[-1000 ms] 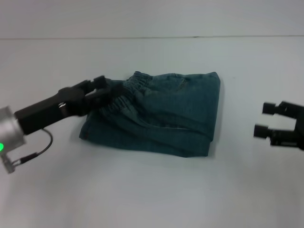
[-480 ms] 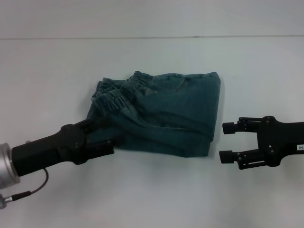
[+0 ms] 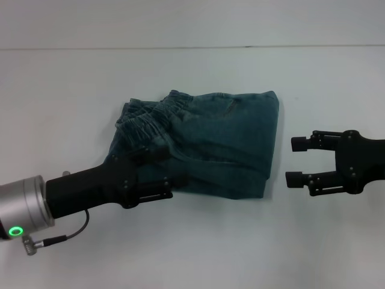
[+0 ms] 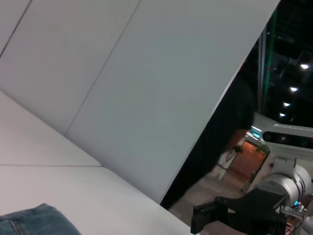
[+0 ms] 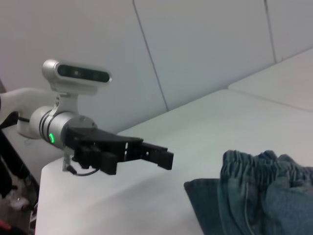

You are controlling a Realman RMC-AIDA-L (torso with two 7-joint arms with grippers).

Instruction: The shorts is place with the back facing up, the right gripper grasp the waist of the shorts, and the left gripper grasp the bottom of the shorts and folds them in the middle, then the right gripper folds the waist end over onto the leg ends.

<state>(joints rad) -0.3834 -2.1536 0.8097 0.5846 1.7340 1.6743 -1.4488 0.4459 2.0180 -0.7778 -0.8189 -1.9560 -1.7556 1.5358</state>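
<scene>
The shorts (image 3: 204,147) lie folded on the white table (image 3: 192,253), between the two pincers. The left pincer (image 3: 165,174) hovers over the near-left corner of the fold, just in front of the waist of the shorts (image 3: 147,117), which is bunched beyond its tips; its fingers overlap the denim, and they are parted wide. The right pincer (image 3: 296,161) hangs open, gripping nothing, just clear of the fold's right edge.

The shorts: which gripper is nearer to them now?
Left. The left gripper overlaps the shorts at their near left edge; the right gripper is apart on their right side.
</scene>
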